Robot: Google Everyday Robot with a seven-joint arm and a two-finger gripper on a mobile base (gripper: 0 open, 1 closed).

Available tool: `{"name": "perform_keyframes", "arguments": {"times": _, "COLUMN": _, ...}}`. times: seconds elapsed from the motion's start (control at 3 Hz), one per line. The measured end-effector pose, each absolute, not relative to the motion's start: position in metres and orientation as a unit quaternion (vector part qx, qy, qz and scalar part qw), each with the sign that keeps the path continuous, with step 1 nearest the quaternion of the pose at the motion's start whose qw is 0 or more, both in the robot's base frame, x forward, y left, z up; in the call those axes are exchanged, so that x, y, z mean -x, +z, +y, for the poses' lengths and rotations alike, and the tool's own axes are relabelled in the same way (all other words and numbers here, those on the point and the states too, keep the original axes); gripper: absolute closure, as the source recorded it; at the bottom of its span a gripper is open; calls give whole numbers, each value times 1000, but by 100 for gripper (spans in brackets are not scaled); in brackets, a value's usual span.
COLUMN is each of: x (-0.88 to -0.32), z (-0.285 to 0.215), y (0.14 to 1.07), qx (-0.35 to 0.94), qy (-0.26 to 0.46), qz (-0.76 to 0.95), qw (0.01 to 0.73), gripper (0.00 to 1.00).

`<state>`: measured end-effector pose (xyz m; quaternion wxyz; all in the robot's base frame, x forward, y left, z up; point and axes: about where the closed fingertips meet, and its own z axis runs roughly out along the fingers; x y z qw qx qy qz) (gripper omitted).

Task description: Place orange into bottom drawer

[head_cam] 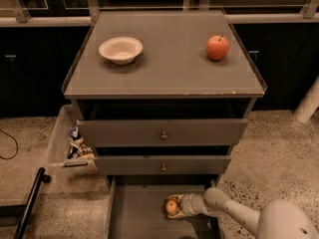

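Note:
The orange [172, 206] is small, round and orange-yellow. It sits low inside the open bottom drawer [134, 213], a wide grey tray pulled out at the foot of the cabinet. My gripper [173, 206] reaches in from the lower right on a pale arm, with its fingers opening around the orange just above the drawer floor. The two upper drawers with brass knobs [163, 135] are nearly closed.
On the cabinet top stand a white bowl [120, 49] at left and a red apple [218, 47] at right. A clear bin [70, 146] with snack packets stands on the floor at left. A black pole [30, 203] lies at lower left.

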<state>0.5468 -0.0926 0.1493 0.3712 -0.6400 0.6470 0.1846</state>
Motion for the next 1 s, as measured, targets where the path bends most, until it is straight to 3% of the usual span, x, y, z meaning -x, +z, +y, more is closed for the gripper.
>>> {"name": "perform_keyframes", "arguments": {"times": 0.33, "x": -547, "z": -93, "y": 149, "qx": 640, "qy": 185, "qz": 647, "qw": 371, "gripper": 11}}
{"name": "perform_keyframes", "arguments": {"times": 0.67, "x": -547, "z": -93, "y": 149, "qx": 640, "qy": 185, "qz": 647, "qw": 371, "gripper": 0}}
{"name": "perform_keyframes", "arguments": {"times": 1.0, "x": -547, "z": -93, "y": 149, "qx": 640, "qy": 185, "qz": 647, "qw": 371, "gripper": 0}}
